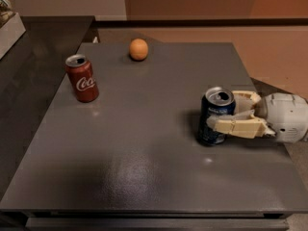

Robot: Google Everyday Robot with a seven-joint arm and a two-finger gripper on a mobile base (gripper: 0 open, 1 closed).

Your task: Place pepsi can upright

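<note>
The pepsi can (213, 120) is dark blue with a silver top and is held upright just above the grey table (144, 143), right of centre. My gripper (230, 111) reaches in from the right at can height. Its cream fingers (238, 126) lie on either side of the can, one in front and one behind, and are closed against it. The can's base is just above the table top.
A red Coca-Cola can (82, 78) stands upright at the left of the table. An orange (138, 49) lies near the far edge. A dark counter (29, 47) adjoins the table on the left. The table's right edge is just under my wrist.
</note>
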